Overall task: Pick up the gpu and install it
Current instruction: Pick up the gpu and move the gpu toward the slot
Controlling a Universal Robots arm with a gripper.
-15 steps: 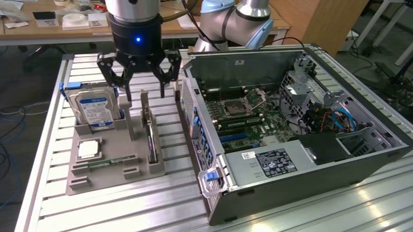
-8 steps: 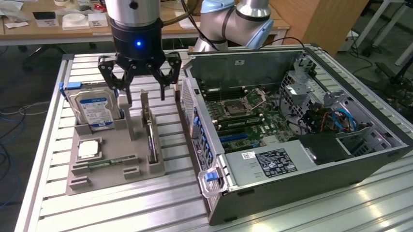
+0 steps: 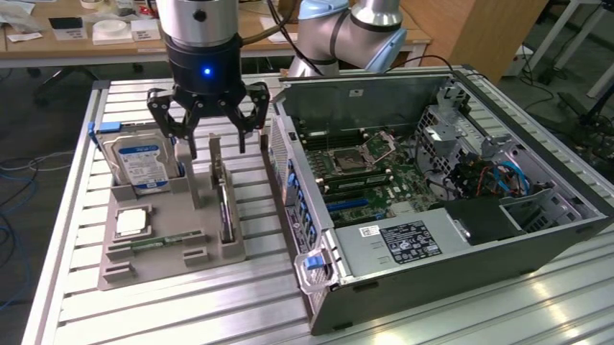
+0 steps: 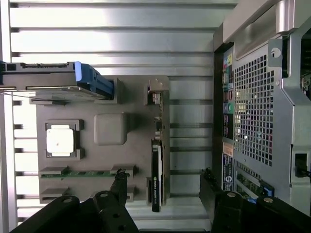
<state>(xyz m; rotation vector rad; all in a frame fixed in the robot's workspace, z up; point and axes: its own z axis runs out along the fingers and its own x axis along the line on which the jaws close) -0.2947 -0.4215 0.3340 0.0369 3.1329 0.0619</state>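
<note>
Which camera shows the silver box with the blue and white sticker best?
The exterior view. The boxy silver hard drive stands upright, its blue-white label facing that camera. The wrist view looks down on it, so you see its narrow top edge and blue plastic clip.

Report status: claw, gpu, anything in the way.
Claw open, empty, hovering over the gpu. Gpu on edge in its tray slot, untouched. Nothing between claw and gpu.

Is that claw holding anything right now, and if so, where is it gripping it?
Nothing is held. The gripper is open and empty, above the graphics card, which stands on edge in the grey tray.
</note>
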